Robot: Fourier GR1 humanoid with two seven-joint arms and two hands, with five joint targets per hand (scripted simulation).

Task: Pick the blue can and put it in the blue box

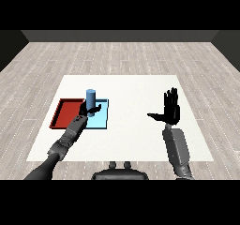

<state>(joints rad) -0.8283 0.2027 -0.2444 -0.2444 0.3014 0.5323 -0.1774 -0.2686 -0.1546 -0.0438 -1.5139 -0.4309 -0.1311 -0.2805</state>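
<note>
White counter [140,125] carried both trays. Left hand [89,109] had its fingers curled round the blue can [90,97] over the blue tray [104,121]; the right hand [171,108] was spread. Rigid, likely light and smooth, the can suited a mid-body hold.

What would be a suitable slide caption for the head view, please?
Left hand holds the blue can upright over the light blue tray; right hand open.

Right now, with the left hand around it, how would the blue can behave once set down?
The blue can stands tall and narrow, so it could tip if nudged. On its side it would probably roll. It looks stiff in the left hand, over the light blue tray.
</note>
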